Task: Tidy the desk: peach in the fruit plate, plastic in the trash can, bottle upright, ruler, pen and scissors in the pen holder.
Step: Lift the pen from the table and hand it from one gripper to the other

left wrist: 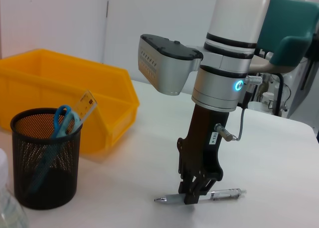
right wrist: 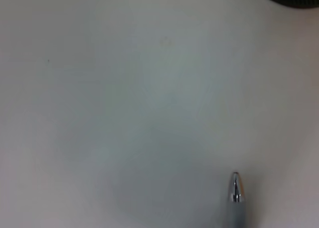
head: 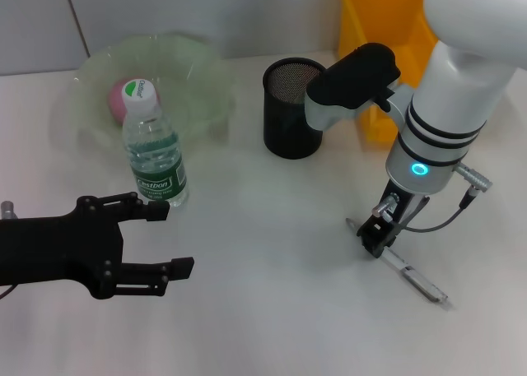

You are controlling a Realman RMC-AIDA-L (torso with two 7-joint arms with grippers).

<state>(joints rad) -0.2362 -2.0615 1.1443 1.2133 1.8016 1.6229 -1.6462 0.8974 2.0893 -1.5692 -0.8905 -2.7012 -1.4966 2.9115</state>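
Observation:
My right gripper (head: 377, 238) is down on the desk (head: 272, 294), shut on the silver pen (head: 414, 271), which lies flat. The left wrist view shows its fingers (left wrist: 193, 194) pinching the pen (left wrist: 225, 193) near the tip. The black mesh pen holder (left wrist: 45, 160) holds the blue scissors (left wrist: 62, 121) and the ruler (left wrist: 86, 105). The bottle (head: 153, 150) stands upright in front of the fruit plate (head: 200, 66), and the peach (head: 118, 98) lies inside that plate. My left gripper (head: 169, 239) hovers open near the front left, empty. The plastic is out of view.
The yellow trash can (head: 375, 39) stands at the back right, just behind the pen holder (head: 291, 109). My right arm's grey elbow housing (head: 350, 84) hangs over the pen holder's right side. Bare white tabletop lies between the two grippers.

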